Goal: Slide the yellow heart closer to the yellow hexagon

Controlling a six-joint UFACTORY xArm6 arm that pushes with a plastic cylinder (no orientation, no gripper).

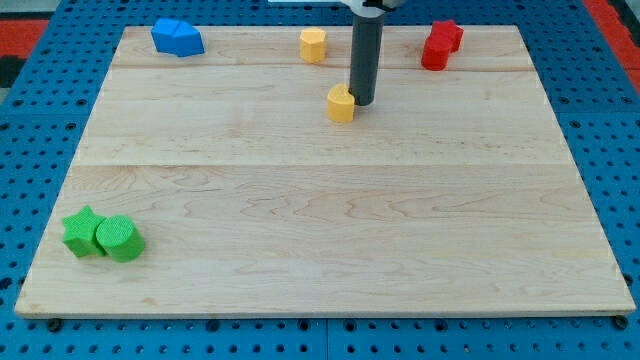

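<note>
The yellow heart point(341, 103) lies on the wooden board in the upper middle of the view. The yellow hexagon point(313, 45) sits near the board's top edge, up and a little left of the heart, with a clear gap between them. My tip point(362, 103) stands on the board right beside the heart's right side, touching or nearly touching it. The dark rod rises straight up from there to the view's top.
Two blue blocks lie together at the top left. Two red blocks point(440, 45) sit together at the top right. A green star point(83, 232) and a green cylinder point(120, 239) touch each other at the bottom left. The board point(320, 220) ends at a blue pegboard surround.
</note>
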